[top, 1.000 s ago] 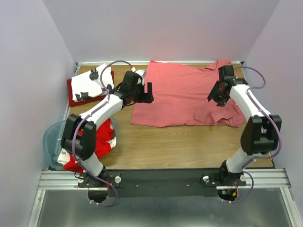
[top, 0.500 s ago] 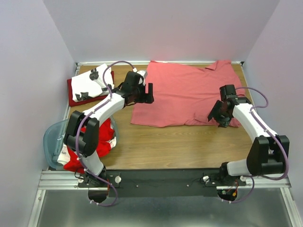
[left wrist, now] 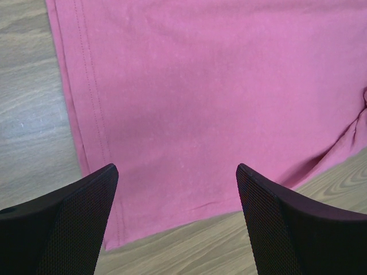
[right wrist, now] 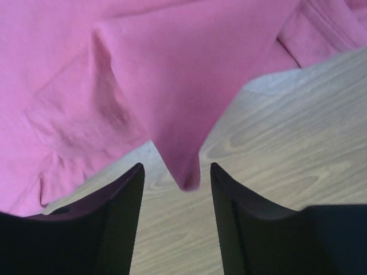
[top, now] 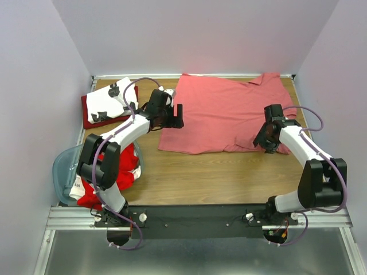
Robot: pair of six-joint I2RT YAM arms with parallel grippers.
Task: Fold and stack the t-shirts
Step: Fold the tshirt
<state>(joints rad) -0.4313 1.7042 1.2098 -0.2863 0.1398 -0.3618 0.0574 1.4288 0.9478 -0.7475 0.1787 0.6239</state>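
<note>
The salmon-pink t-shirt (top: 223, 112) lies spread flat on the back middle of the wooden table. My left gripper (top: 174, 115) hovers open over its left hem; in the left wrist view the fingers stand wide apart (left wrist: 175, 169) above the shirt (left wrist: 218, 86) near its front left corner. My right gripper (top: 263, 139) is open at the shirt's front right corner. In the right wrist view a pointed tip of the cloth (right wrist: 183, 172) lies between the parted fingers (right wrist: 176, 166), unclamped. A folded white t-shirt with black prints (top: 112, 98) lies on a dark red one (top: 90, 117) at the back left.
A pale-blue plastic tub (top: 62, 169) at the front left holds bright red and white shirts (top: 123, 172). Lilac walls close in the table on three sides. Bare wood (top: 218, 177) runs along the front between shirt and arm bases.
My right gripper has swung from over the shirt's right middle part forward to its front right corner. My left gripper has sunk slightly and stays open.
</note>
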